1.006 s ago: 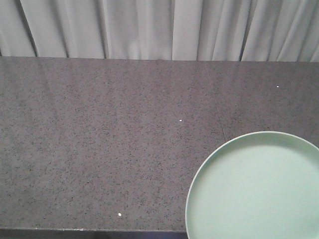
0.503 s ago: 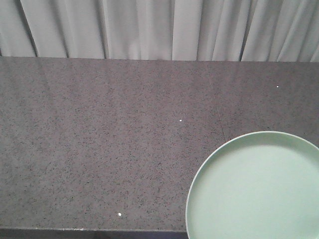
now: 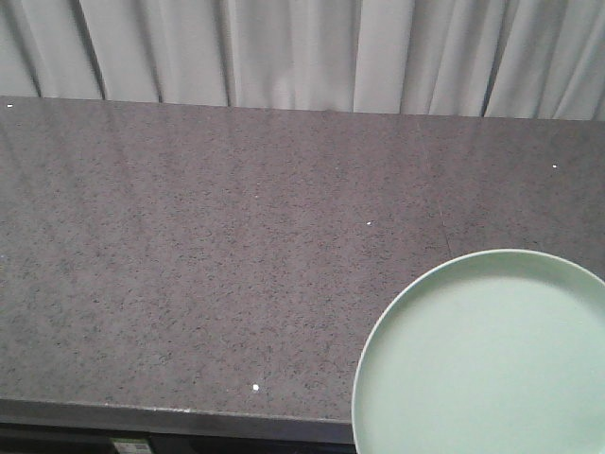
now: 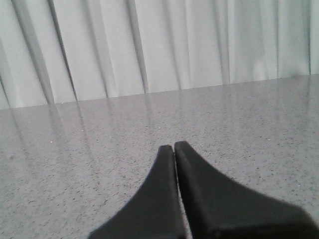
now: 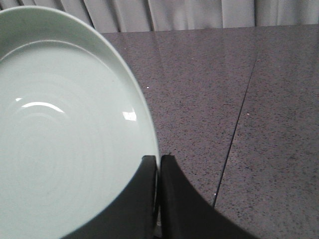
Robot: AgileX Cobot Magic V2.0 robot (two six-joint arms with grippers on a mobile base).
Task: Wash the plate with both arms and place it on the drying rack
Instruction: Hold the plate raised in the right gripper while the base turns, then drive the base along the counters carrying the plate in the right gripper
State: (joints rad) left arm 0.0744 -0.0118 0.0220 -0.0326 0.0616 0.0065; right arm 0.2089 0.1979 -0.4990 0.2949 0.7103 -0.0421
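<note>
Black and pinched narrow, the right hand (image 5: 158,161) has only the thin rim of the plate (image 5: 60,124) between its tips, at the plate's near edge, so the whole pale green disc reaches out from that one small grip. That is the weak point: the glaze looks smooth and shiny, and the plate's own weight could lever it down or let it slide out, all the more once water is on it. In the front view the plate covers the front edge of the counter (image 3: 189,265), so it seems to be held up and partly out past that edge, and a slip there could strike the stone or miss it and fall further. The left hand (image 4: 173,149) is closed on nothing, low over bare counter, with no plate in its view, so it gives no support now. It would have to open before it could take the far rim, and coming in closed it might knock the plate loose. Neither sink nor rack shows in any view, only the curtain (image 3: 284,47) behind, so the carry may be long, and any quick swing would strain the pinch
</note>
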